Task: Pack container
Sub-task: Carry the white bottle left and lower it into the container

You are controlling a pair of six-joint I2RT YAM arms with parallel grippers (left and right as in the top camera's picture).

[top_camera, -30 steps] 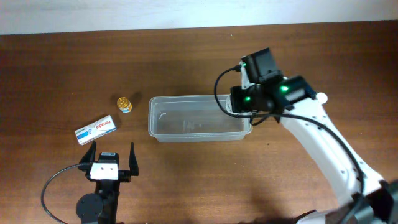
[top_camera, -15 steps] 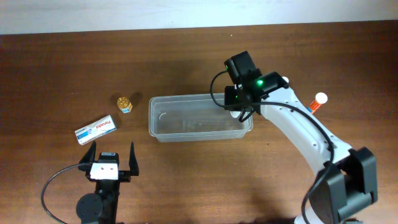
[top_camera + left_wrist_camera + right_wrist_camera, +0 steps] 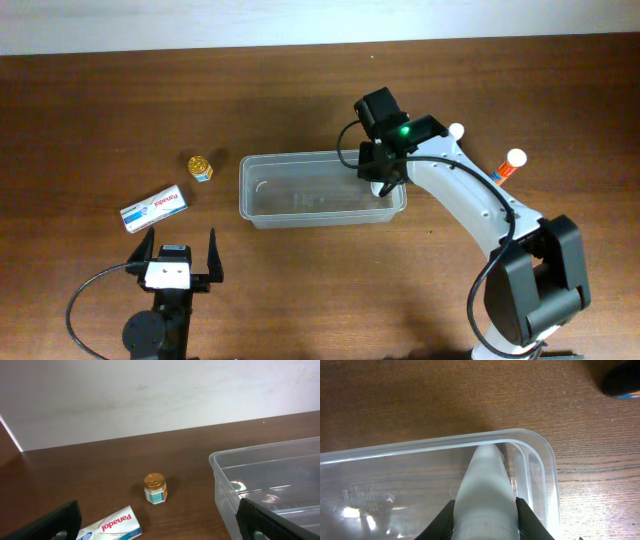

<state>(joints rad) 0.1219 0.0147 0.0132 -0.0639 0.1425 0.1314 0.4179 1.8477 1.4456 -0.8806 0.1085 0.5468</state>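
Observation:
The container [image 3: 320, 190] is a clear plastic tub in the middle of the table. It also shows in the left wrist view [image 3: 270, 485] and the right wrist view [image 3: 530, 440]. My right gripper [image 3: 383, 180] hangs over the tub's right end, shut on a white tapered bottle [image 3: 485, 485] that points down into the tub. In the right wrist view the gripper [image 3: 485, 510] has a black finger on each side of the bottle. My left gripper [image 3: 180, 255] is open and empty at the front left, its fingers [image 3: 160, 527] spread wide.
A white Panadol box [image 3: 155, 207] [image 3: 112, 525] and a small gold-lidded jar [image 3: 201, 167] [image 3: 155, 488] lie left of the tub. An orange tube with a white cap [image 3: 510, 163] lies at the right. A dark object [image 3: 620, 380] sits beyond the tub's corner.
My right arm has come down, lowering the gripper with the white bottle over the tub's right end. The orange tube has come into view. The left arm has not moved.

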